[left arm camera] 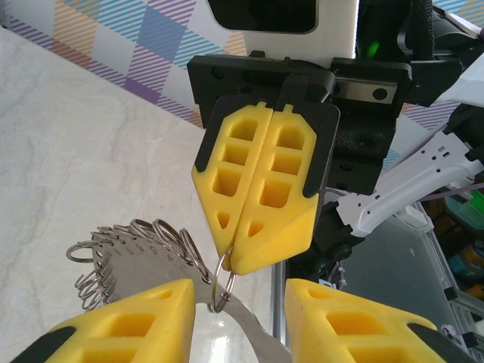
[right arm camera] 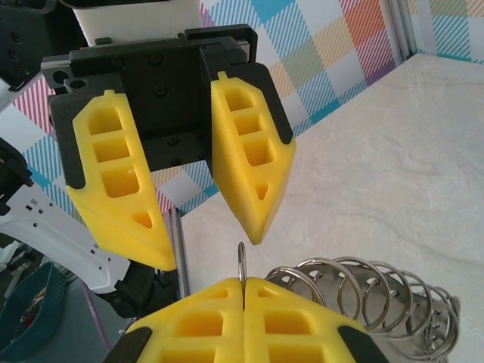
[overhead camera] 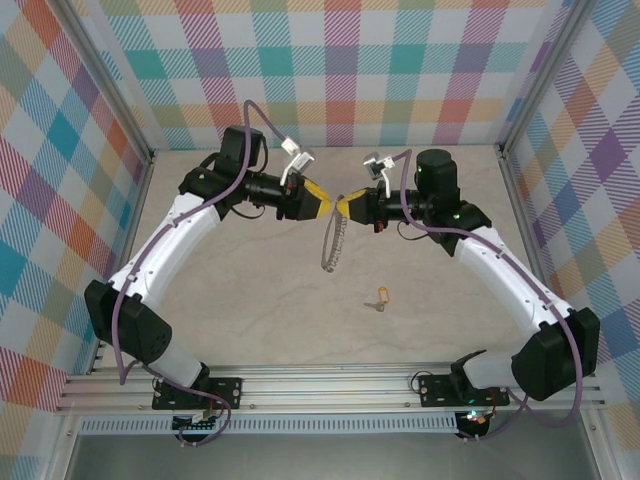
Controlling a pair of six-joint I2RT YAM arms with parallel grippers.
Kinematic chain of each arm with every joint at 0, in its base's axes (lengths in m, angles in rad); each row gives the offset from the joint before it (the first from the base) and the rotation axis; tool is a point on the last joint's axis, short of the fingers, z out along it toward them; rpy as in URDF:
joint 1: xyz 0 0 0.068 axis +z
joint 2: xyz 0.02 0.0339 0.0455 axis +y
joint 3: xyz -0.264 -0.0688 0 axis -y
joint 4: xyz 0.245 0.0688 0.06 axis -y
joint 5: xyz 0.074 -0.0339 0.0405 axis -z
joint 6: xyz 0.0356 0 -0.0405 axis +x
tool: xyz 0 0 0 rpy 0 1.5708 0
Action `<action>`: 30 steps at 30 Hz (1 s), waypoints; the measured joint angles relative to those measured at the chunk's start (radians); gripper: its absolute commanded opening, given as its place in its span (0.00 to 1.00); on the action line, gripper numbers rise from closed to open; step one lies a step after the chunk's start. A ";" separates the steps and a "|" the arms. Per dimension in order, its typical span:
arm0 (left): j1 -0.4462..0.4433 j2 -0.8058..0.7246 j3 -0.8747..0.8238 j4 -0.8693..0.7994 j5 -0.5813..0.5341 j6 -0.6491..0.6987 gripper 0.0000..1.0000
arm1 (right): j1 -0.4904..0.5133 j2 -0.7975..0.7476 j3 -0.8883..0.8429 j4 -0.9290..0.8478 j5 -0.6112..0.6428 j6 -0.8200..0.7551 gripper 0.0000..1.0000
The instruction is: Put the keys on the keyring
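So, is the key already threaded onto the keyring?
No, the key lies loose on the table, clearly apart from the keyring.

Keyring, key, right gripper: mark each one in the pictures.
keyring (overhead camera: 331,243), top external view, on the middle of the hanging beaded loop.
key (overhead camera: 377,298), top external view, on its brass-yellow body.
right gripper (left arm camera: 236,261), left wrist view, between its shut fingertips pinching the ring.
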 measured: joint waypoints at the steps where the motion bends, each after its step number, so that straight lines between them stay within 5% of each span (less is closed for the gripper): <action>1: 0.000 0.004 0.002 0.000 0.000 0.000 0.35 | 0.000 0.000 0.001 0.000 0.000 0.000 0.00; 30: -0.019 0.039 0.026 -0.003 0.007 0.005 0.15 | 0.000 0.003 0.009 0.005 -0.007 0.008 0.00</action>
